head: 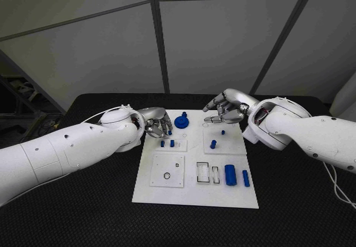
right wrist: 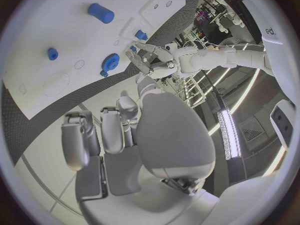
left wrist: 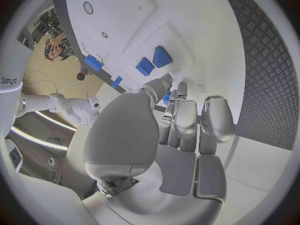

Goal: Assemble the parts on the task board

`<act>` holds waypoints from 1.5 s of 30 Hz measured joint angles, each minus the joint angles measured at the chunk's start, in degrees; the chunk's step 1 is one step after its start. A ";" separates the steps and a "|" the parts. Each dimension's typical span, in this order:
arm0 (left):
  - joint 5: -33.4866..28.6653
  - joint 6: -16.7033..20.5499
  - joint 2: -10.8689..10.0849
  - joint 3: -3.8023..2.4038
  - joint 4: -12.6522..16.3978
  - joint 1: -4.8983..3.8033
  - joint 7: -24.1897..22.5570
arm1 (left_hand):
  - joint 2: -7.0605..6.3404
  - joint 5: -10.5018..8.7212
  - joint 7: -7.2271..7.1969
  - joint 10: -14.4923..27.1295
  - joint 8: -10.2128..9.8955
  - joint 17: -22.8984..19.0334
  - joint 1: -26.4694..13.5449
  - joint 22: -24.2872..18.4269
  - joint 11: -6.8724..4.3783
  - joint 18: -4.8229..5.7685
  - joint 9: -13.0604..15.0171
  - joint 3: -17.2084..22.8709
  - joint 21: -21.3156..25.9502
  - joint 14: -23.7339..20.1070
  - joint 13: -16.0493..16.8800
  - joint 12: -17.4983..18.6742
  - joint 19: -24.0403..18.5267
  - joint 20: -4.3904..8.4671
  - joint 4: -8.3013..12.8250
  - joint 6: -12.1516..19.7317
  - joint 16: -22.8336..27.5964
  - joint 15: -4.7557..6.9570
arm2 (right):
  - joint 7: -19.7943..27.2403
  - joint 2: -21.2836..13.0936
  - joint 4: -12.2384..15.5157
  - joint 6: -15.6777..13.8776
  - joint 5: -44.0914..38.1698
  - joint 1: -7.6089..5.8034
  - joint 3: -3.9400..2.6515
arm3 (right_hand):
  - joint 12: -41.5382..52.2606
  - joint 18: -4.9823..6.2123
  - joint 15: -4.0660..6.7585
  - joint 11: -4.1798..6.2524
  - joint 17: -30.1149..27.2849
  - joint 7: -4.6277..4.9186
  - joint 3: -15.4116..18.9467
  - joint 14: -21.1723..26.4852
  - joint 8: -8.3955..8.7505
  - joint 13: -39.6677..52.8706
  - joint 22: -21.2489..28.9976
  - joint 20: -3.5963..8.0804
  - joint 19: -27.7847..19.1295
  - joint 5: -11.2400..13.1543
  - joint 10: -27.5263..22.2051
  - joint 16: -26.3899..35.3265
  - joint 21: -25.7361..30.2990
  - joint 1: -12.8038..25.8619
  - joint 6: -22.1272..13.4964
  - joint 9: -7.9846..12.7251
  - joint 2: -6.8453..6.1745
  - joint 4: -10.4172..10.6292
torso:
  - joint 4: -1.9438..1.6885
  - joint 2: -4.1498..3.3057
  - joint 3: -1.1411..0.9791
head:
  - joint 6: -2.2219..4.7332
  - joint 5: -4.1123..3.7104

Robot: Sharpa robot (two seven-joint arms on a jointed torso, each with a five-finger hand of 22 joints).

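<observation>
1. The left robot hand (head: pixel 156 127) hovers at the task board's (head: pixel 194 198) left edge, fingers curled, holding nothing visible.
2. The board lies mid-counter (head: pixel 89 216), bearing one blue gear (head: pixel 182 122), four small pegs and two cylinders (head: pixel 231 174).
3. The right robot hand (head: pixel 227 109) hangs empty, fingers loosely apart, over the board's far right corner.

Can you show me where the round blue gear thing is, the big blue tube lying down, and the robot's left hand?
Round blue plastic gear (head: pixel 182 122), head view: its toothed top face.
Large blue plastic cylinder lying flat (head: pixel 231 174), head view: middle of its side.
Silver left hand (head: pixel 156 126), head view: back of the hand.
</observation>
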State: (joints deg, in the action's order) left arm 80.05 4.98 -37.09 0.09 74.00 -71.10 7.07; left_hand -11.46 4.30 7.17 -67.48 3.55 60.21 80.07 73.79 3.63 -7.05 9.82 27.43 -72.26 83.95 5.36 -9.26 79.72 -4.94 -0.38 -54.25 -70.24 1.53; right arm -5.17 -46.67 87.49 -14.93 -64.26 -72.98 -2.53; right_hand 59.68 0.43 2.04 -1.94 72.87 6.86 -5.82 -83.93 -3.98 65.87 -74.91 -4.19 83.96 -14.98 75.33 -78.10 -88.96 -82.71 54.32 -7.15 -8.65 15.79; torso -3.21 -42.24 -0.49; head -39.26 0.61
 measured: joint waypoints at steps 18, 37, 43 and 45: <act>-5.90 3.71 -5.81 -1.58 0.59 -0.02 -2.10 | 0.04 0.84 1.01 -0.71 2.55 -18.79 0.96 -12.55 0.80 -0.06 -0.42 1.36 15.62 -5.53 -0.87 0.48 -9.33 -0.63 0.86 -6.67 15.37 -0.88 | -1.72 -1.95 -2.27 1.28 -6.72 0.02 0.06 | -44.54 0.92 -0.42 -1.73 -10.46 0.64 -7.50 -0.02 -0.84 -37.11 0.00 -0.48 0.00 0.00 -13.72 9.43 4.44 -5.77 6.39 -0.41 -0.33 -1.03 | -0.01 0.02 0.06 | 0.93 -1.58; -50.52 9.65 -15.31 -1.86 9.14 0.58 -20.51 | 1.54 1.21 1.01 -2.67 1.43 -29.65 1.20 -24.04 0.60 -4.92 -0.62 0.79 30.62 -9.21 -0.12 -0.66 -15.77 -0.41 2.05 -8.22 28.51 -0.80 | -6.68 -2.37 -0.03 5.43 -31.20 2.33 0.70 | -55.70 0.91 -1.65 -2.49 -12.94 1.30 -8.82 0.00 0.21 -50.04 0.01 -1.55 0.11 0.36 -11.05 11.55 5.14 -4.05 7.79 0.19 -3.03 -2.71 | -0.02 -0.06 0.07 | 1.42 -3.97; -57.86 7.78 -15.93 -1.83 9.70 0.76 -23.69 | 1.54 1.21 1.01 -2.66 1.43 -29.87 1.20 -24.19 0.61 -2.35 -0.67 0.63 31.07 -9.41 -0.07 -0.45 -15.77 -0.41 2.21 -8.21 28.80 -1.00 | -7.72 -2.09 0.43 6.44 -33.97 2.74 0.75 | -55.70 0.91 -1.65 -2.78 -12.76 1.52 -8.76 0.00 0.21 -50.53 0.01 -1.55 0.11 0.41 -11.15 11.55 5.40 -3.84 7.23 0.35 -3.25 -2.78 | -0.03 -0.08 0.06 | 1.18 -3.69; -59.48 7.27 -16.07 -1.83 9.81 0.79 -24.36 | 1.53 1.21 1.01 -2.66 1.43 -29.87 1.21 -24.27 0.61 -2.41 -0.67 0.63 31.07 -9.41 -0.07 -0.45 -15.77 -0.41 2.21 -8.21 28.80 -1.00 | -7.97 -2.09 0.50 6.91 -34.54 2.82 0.77 | -55.70 0.91 -1.64 -2.78 -12.76 1.51 -8.76 0.00 0.21 -50.54 0.01 -1.55 0.11 0.41 -11.15 11.55 5.40 -3.84 7.22 0.35 -3.25 -2.77 | 0.00 -0.08 0.06 | 1.16 -3.68</act>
State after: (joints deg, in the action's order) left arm 20.57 12.26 -53.16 -1.74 83.81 -70.31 -17.29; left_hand -9.93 5.52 8.18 -70.14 4.98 30.34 81.28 49.52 4.23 -9.46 9.14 28.06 -41.19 74.54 5.29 -9.71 63.95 -5.34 1.83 -62.46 -41.44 0.53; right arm -13.14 -48.75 88.00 -8.02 -98.79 -70.16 -1.75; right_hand 3.98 1.33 0.39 -4.72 60.11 8.37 -14.58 -83.93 -3.77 15.33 -74.91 -5.73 84.07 -14.57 64.18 -66.56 -83.56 -86.54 61.54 -6.80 -11.90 13.02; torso -3.21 -42.32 -0.43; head -38.10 -3.07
